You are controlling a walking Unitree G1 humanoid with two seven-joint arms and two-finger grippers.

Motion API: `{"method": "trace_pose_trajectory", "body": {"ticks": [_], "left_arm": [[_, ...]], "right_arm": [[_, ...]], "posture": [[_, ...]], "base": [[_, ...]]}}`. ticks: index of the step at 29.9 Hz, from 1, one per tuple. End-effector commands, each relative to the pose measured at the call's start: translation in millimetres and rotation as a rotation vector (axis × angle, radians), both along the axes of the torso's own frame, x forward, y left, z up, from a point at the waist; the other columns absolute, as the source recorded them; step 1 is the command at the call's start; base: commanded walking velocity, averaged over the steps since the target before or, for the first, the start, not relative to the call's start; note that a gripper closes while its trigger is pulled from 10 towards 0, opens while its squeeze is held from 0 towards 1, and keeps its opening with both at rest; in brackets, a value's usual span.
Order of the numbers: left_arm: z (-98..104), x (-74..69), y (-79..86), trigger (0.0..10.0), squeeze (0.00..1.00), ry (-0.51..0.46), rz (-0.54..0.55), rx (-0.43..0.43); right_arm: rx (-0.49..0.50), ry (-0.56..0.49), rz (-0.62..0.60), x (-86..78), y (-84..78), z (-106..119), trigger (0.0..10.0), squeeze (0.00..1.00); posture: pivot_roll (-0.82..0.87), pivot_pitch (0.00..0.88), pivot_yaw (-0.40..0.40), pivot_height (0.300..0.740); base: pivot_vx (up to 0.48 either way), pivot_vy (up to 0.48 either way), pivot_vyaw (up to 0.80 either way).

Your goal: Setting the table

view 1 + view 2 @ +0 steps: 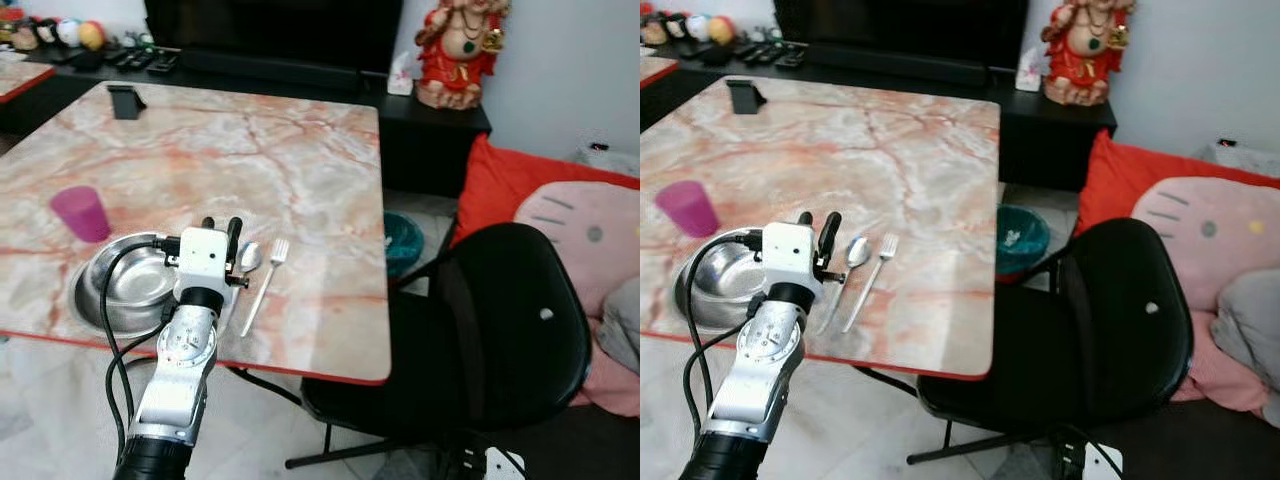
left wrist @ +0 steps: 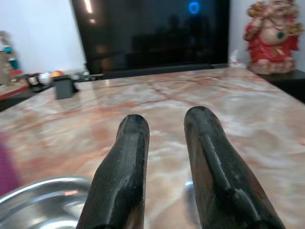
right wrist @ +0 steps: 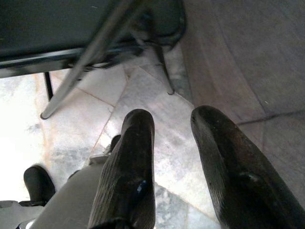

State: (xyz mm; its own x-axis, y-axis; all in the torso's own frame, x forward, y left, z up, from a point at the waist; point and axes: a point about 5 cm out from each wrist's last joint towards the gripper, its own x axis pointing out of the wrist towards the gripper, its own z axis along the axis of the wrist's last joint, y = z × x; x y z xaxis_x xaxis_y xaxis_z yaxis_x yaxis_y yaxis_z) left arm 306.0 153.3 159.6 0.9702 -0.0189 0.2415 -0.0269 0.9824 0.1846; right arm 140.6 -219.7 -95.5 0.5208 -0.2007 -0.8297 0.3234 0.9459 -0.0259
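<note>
A steel bowl (image 1: 125, 290) sits near the front left edge of the marble table (image 1: 300, 170), with a pink cup (image 1: 82, 213) just behind it. To the right of the bowl, a spoon (image 1: 249, 257) and a fork (image 1: 268, 274) lie side by side. My left gripper (image 1: 221, 228) hovers low over the bowl's right rim, beside the spoon, open with nothing between its fingers (image 2: 129, 157). The bowl's rim (image 2: 35, 191) shows to the left of them in the left wrist view. My right gripper (image 3: 171, 119) hangs open over the tiled floor by the chair's legs.
A black office chair (image 1: 500, 330) stands at the table's right front corner. Behind it are a teal bin (image 1: 403, 240) on the floor and red and pink cushions (image 1: 570, 210). A black stand (image 1: 125, 100) is at the table's far left, and a red statue (image 1: 460, 50) on the dark cabinet.
</note>
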Motion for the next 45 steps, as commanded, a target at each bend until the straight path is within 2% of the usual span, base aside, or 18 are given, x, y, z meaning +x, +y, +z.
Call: {"method": "trace_pose_trajectory", "body": {"ticks": [1, 45], "left_arm": [[7.4, 0.2, -0.7, 10.0, 0.0, -0.021, 0.002, 0.003], [11.1, 1.7, 0.8, 10.0, 0.0, -0.036, 0.016, -0.002]], "right_arm": [[0.0, -0.002, -0.006, 0.1, -0.3, 0.2, 10.0, 0.0], [0.001, -0.001, 0.006, 0.3, -0.3, 0.2, 10.0, 0.0]], "posture": [[0.09, 0.0, -0.075, 0.74], [0.1, 0.0, -0.083, 0.74]], "base": [[0.0, 0.289, 0.0], [0.0, 0.292, 0.0]]}}
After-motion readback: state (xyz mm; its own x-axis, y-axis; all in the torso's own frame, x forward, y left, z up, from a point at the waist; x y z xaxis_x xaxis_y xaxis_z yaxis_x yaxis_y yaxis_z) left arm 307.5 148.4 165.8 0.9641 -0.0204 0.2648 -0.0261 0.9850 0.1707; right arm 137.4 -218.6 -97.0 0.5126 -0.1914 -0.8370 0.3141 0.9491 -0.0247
